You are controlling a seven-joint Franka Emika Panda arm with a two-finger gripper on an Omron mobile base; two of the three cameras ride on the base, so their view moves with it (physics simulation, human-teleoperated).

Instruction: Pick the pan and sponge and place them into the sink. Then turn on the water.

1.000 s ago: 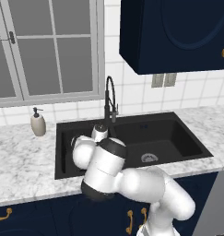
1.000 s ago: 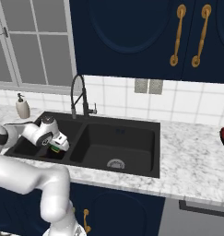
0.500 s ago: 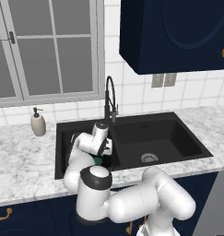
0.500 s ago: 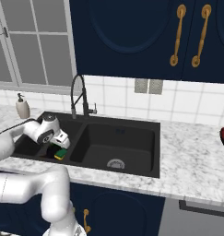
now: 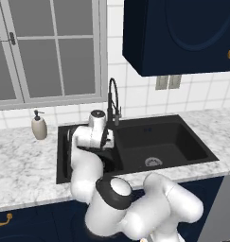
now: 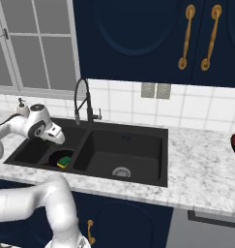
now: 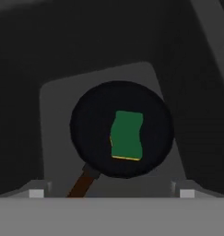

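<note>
Hand view looks down on the sponge [image 7: 126, 135], green side up inside the pan [image 7: 120, 129] on the sink [image 7: 53, 133] floor, the hand [image 7: 111, 193] released above.

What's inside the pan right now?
The sponge lies green side up on the pan, which sits in the sink's left basin. The sponge covers the pan floor beneath it.

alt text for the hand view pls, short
Looking down into a black sink basin: a round black pan lies on its floor with a green-topped sponge resting in it, the pan's reddish-brown handle pointing toward the bottom left.
</note>
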